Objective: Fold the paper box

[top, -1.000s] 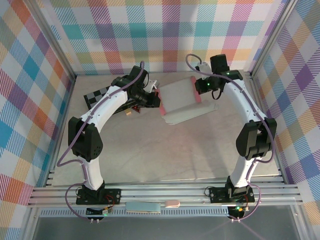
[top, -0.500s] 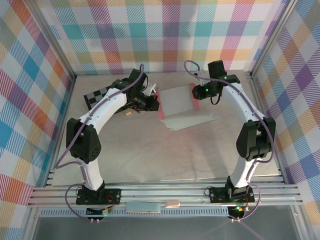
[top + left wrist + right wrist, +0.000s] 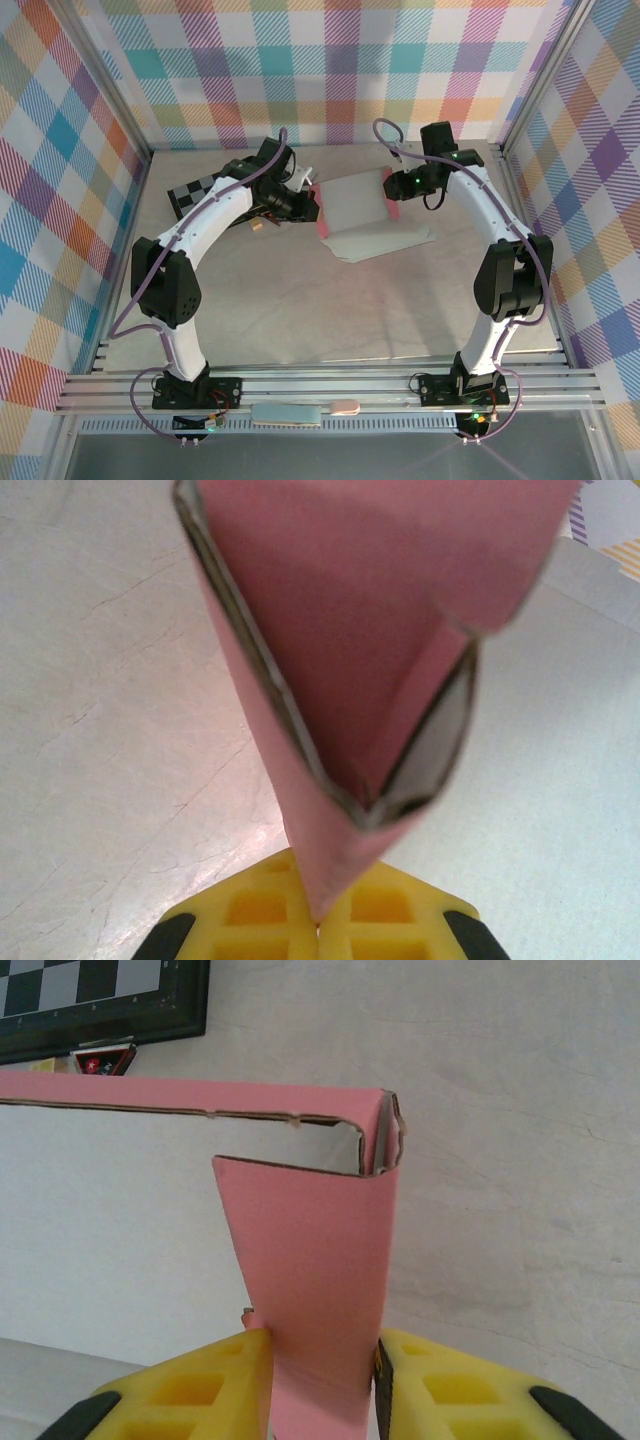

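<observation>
**Op:** Rundown, left to right?

**Eng:** Upper left of your top view: checkered board [image 3: 195,190], flat on the table [image 3: 300,310]. Your left arm arches over its right end.

**Op:** Left gripper?

**Eng:** Left gripper [image 3: 306,203] sits just above frame centre, at the left edge of the paper box [image 3: 355,200]. It's clamped tight on the pink card. In your left wrist view the yellow fingers [image 3: 250,910] meet at bottom centre with a folded corner of card pinched between them. The card rises from there up the frame. Pink outside, with a narrow dark opening between the layers.

**Op:** Where's the box itself?

**Eng:** Upper centre of the top view, between the two grippers. Pale face up, with a pink strip raised along its left and right edges. A pale greyish flap hangs off the near side, running toward the right.

**Op:** Right gripper?

**Eng:** Right gripper [image 3: 393,187] is at the box's right edge, right of centre. Jaws parted. In your right wrist view a pink flap stands in the gap at bottom centre, with a yellow finger close on each side. Can't tell whether they press it. Above, the flap meets the pink side wall, which runs in from the left edge to a folded corner right of centre. The board's corner shows in the upper left of that view.
</observation>
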`<action>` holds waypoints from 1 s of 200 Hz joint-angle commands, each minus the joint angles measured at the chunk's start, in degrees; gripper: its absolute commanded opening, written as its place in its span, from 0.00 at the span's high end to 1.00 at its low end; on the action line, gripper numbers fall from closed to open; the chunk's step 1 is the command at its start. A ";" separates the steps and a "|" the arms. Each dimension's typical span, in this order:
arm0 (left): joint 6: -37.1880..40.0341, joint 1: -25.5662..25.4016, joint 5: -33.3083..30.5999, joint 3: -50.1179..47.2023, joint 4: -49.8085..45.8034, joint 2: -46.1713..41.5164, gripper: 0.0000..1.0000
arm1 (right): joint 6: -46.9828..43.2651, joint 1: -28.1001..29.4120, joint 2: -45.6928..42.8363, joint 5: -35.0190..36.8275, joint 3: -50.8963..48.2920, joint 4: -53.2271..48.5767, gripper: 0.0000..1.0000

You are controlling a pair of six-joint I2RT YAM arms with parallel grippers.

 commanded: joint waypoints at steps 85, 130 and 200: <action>1.82 -0.13 3.47 -1.34 1.97 -2.79 1.00 | 1.49 -0.16 3.98 -1.73 -0.71 0.65 0.64; 0.97 -0.20 1.22 -1.55 0.94 -1.11 1.00 | 3.68 0.60 4.53 -3.10 -1.57 0.74 0.77; -4.70 -3.06 -6.91 -13.82 4.55 0.86 1.00 | 12.96 5.94 3.39 5.75 -15.38 4.32 0.78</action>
